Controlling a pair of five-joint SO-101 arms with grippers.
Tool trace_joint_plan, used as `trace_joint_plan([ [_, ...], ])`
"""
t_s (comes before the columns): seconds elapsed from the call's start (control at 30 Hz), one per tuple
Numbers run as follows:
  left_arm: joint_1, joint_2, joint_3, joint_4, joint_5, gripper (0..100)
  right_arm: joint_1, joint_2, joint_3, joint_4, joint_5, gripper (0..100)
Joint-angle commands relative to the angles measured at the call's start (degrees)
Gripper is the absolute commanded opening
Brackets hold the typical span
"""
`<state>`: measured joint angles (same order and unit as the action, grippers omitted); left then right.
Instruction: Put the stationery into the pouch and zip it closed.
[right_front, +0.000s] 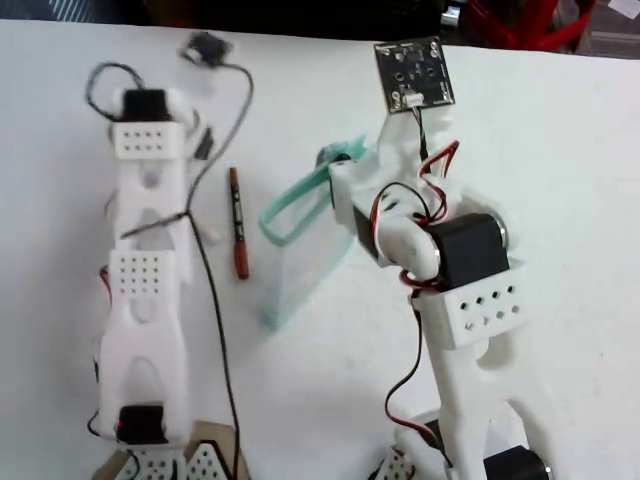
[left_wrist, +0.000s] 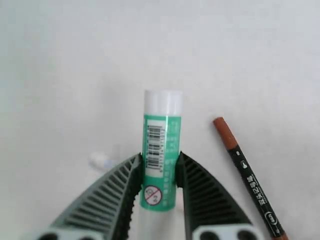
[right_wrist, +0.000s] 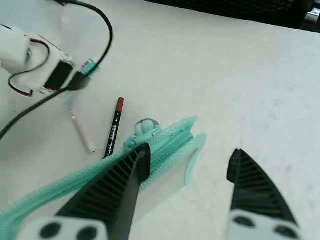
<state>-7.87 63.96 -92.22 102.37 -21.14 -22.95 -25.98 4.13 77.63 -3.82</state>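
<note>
Loading step of the task, with the zip not yet closed. Left gripper (left_wrist: 158, 158) is clenched on the glue stick (left_wrist: 162, 132), its jaws pinching the green barrel below the white cap. Whether the stick's foot rests on the table (right_front: 560, 150) or hangs clear of it cannot be told. This hold is toward the table's far edge, on the left arm's side.

Pen (right_front: 238, 222) lies flat between the two arms, just beside the pouch (right_front: 300, 250) but apart from it. A pale stick (right_wrist: 82, 132) lies near the pen, on the side away from the pouch. Pouch lies about mid-table, its teal zip band (right_wrist: 170, 142) parted into a loop at the end nearer the far edge.

Right gripper (right_wrist: 190, 152) is released, jaws wide apart. One jaw is against the zip band at the mouth and the other is over bare table. Whether that jaw reaches inside the mouth cannot be told.

Judgement: nothing is seen inside the pouch, so the task is at an early stage. The next move calls for carrying the glue stick across, over the pen, to the mouth. It must then be turned in line with the opening and let go only once the barrel is past the zip band, while the right arm holds the mouth spread. Pen, pale stick and zipping remain.
</note>
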Motion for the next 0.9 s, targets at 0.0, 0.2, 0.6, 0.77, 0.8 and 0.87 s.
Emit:
trace_joint_plan([
  [0.0, -2.24, -13.85, 1.93, 0.26, 2.81, 8, 0.13, 1.19, 1.67, 1.54, 0.88, 24.7],
  [0.2, -1.19, -39.96, 22.59, 0.26, 2.90, 8, 0.13, 1.19, 1.67, 1.54, 0.88, 24.7],
  [0.6, 21.41, -104.40, 70.95, -8.44, 6.07, 8, -0.13, 0.75, 3.52, 0.92, 0.88, 24.7],
  [0.77, 28.70, -118.20, 87.82, -22.15, 20.13, 9, 0.04, 0.75, 3.52, 0.84, 0.88, 24.7],
  [0.8, 30.37, -120.31, 91.34, -25.58, 21.80, 9, 0.04, 0.75, 3.52, 0.84, 0.88, 24.7],
  [0.87, 33.10, -123.91, 98.29, -32.53, 23.03, 9, 0.13, 0.84, 3.52, 0.84, 0.88, 24.7],
])
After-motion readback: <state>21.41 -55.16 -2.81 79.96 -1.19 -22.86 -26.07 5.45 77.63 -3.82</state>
